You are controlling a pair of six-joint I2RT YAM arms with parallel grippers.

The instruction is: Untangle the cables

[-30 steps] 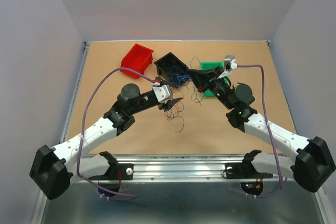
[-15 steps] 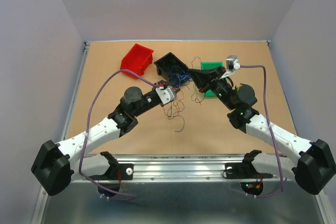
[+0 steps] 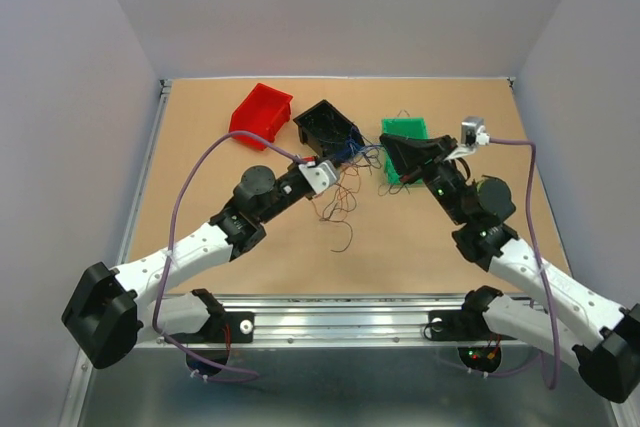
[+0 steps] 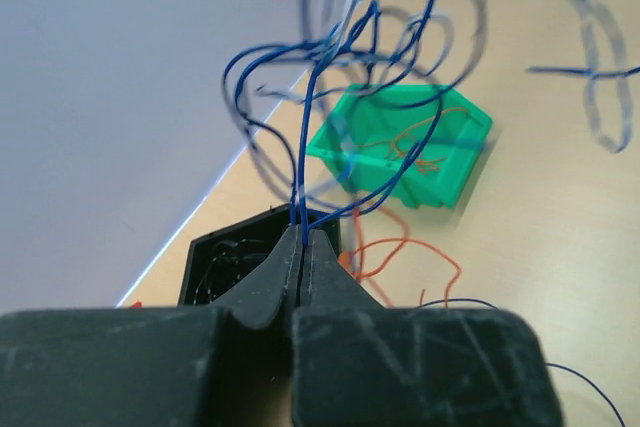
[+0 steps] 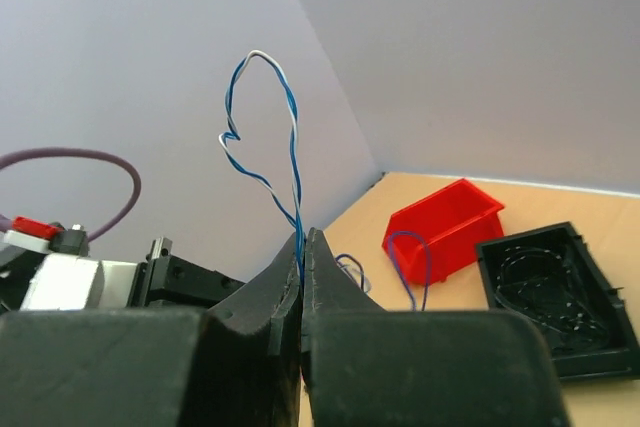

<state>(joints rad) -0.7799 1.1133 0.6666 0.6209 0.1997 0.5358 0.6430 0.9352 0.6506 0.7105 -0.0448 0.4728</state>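
Here | tan table (image 3: 400,257), cables (image 3: 347,154) strewn | lilac-grey walls (image 3: 340,7) | metal front rail (image 3: 340,314)

The blue cables (image 4: 303,162) blur and leave the top edge; the fingers (image 4: 268,285) hide part of the black bin (image 4: 215,257).

- The left gripper (image 4: 303,243) has its jaws pressed together on a few blue cables (image 4: 305,137), which rise from the tips and loop upward, blurred.
- Behind them a green bin (image 4: 445,182) lies tilted on the table (image 4: 560,247), with orange strands (image 4: 415,142) inside it.
- A black bin (image 4: 215,257) sits just left of the jaws, perhaps holding dark wires.
- An orange cable (image 4: 385,244) curls on the table near the green bin.
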